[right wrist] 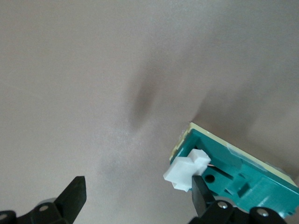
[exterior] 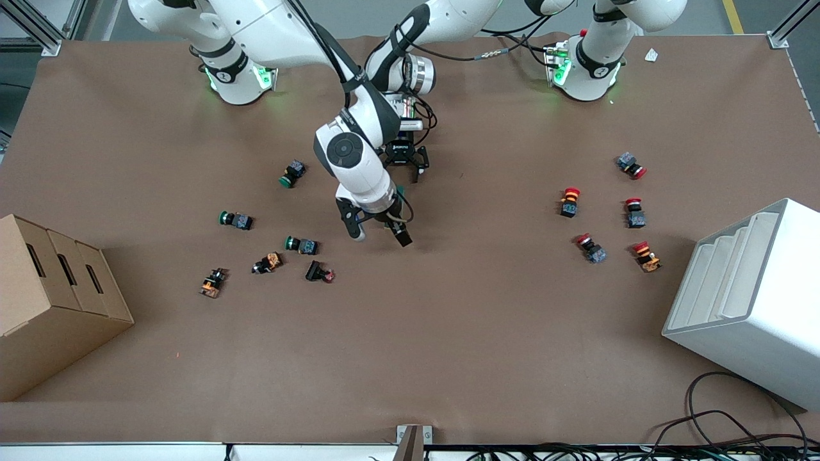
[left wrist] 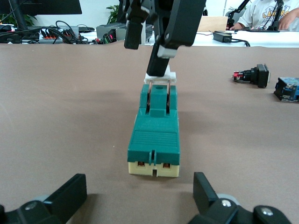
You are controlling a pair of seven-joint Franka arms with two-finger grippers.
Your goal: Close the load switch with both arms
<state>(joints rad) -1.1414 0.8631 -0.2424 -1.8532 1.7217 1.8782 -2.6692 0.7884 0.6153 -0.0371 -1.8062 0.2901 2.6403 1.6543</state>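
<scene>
Lying nearest the front camera, bare brown bench [exterior: 410, 358], stretching under everything. Sitting at the bench's right-arm end, a cardboard box [exterior: 51, 301]; at the left-arm end, a white stepped bin [exterior: 749, 294].

Reaching to mid-bench from the top corners, two white arms, the right arm's wrist crossing over the left gripper [exterior: 405, 168]. Hovering low just beside the load switch [left wrist: 154, 140], left gripper [left wrist: 140, 196] spreading wide, fingers apart and gripping nothing. Hanging over the switch, right gripper [exterior: 378, 232] also spreading wide, one finger [right wrist: 200, 191] overlapping the white lever tab [right wrist: 187, 169] in its wrist view.

Resting flat mid-bench between the two grippers, the load switch: dark green body on a cream base, mostly hidden under the right arm in the front view.

Lying scattered toward the right arm's end, green push-buttons [exterior: 301, 244]; toward the left arm's end, red push-buttons [exterior: 634, 212].
</scene>
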